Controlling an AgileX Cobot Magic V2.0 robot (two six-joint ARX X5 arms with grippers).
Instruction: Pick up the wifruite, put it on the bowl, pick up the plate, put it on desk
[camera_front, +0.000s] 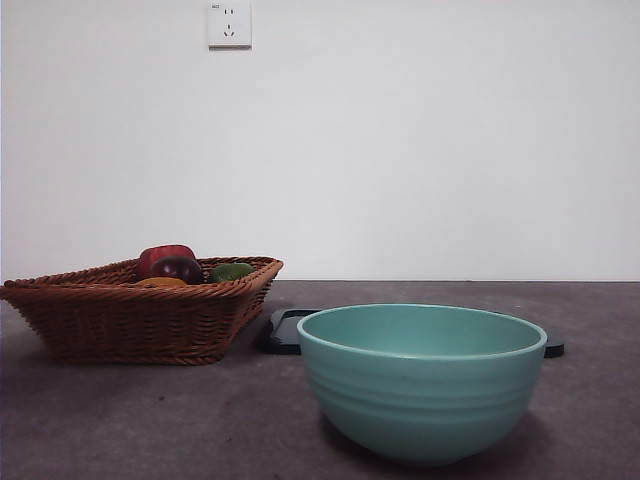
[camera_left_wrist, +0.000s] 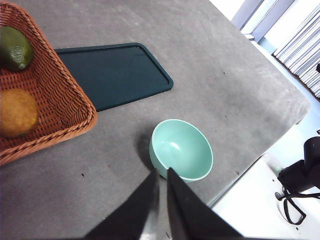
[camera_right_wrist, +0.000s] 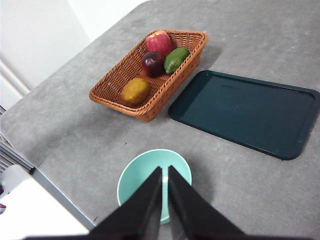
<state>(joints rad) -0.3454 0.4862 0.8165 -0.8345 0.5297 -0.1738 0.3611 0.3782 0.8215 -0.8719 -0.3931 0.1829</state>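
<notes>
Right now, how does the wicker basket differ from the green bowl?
The basket is brown woven wicker, angular and shallow; the bowl is smooth mint-green ceramic, round and deep, with ribs outside. The basket holds four fruits; the bowl holds nothing. Both stand upright on the desk, each beside the dark tray.

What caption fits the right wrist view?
Wifruite in wicker basket, dark tray beside it, empty bowl below shut right pincer.
</notes>
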